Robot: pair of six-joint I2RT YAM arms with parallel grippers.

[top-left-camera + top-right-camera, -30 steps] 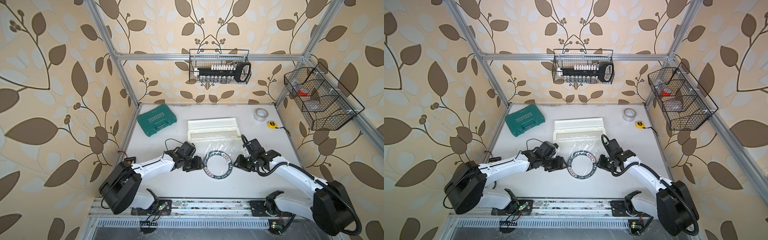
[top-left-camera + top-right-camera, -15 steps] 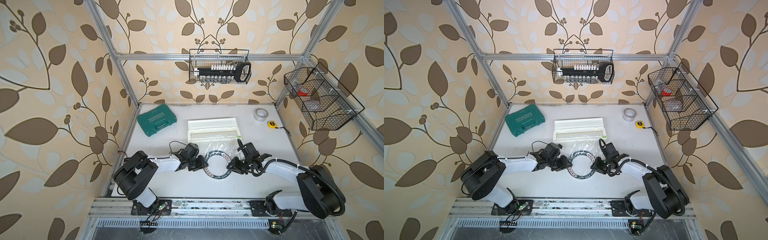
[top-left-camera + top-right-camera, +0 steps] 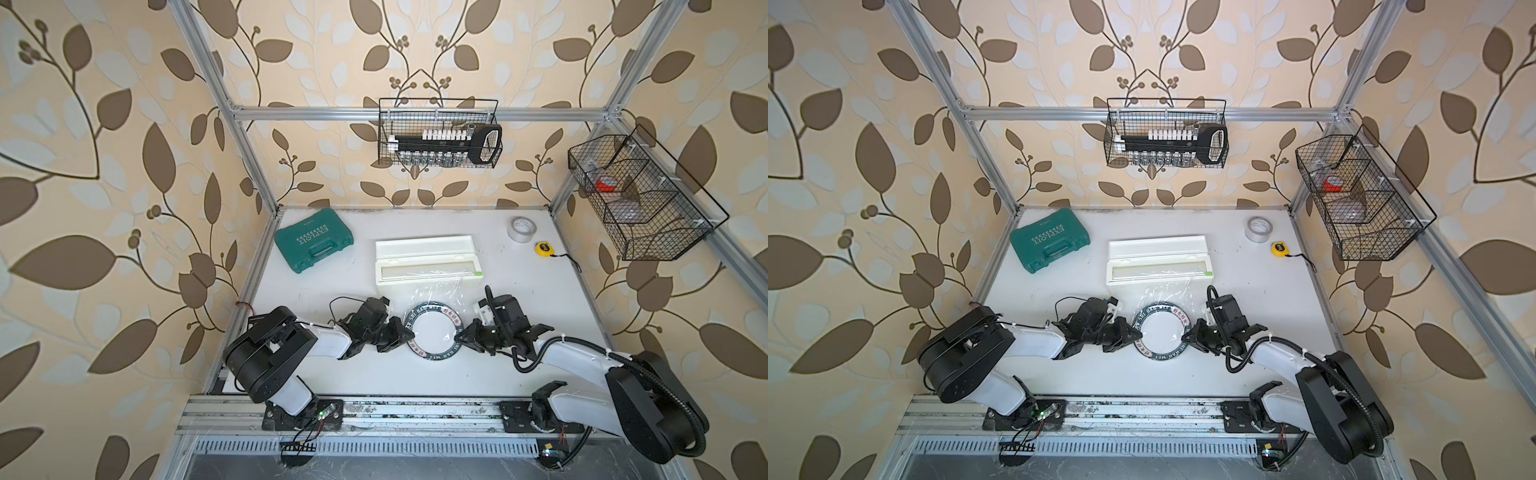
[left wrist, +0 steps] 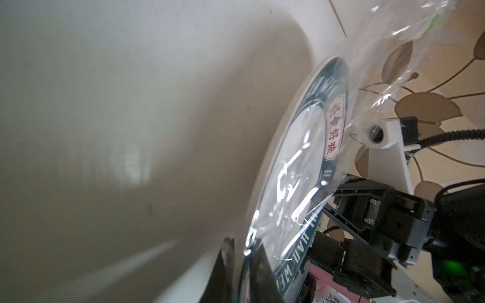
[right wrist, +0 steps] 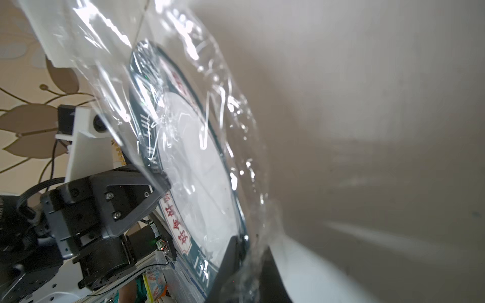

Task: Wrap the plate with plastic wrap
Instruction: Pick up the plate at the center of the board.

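Both top views: the round white plate with lettered navy rim [image 3: 435, 355] lies mid-table, where it was a second ago, just in front of the long white dispenser box [image 3: 428, 266], under crinkly transparent plastic wrap [image 3: 432, 291]. The left gripper [image 3: 405, 332] and right gripper [image 3: 463, 337], wider then, now pinch opposite edges. Left wrist: dark fingers [image 4: 225, 258] clamp the rim. Right wrist: fingers [image 5: 231, 254] clamp rim and film.

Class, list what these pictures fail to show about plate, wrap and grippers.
Underside of the plate: faces away everywhere.
Lower finger of the left gripper: under the plate, top views.
Whether the plastic wrap is cut from the dispenser box: too transparent, top views.
Side wire basket contents: too small, behind mesh.
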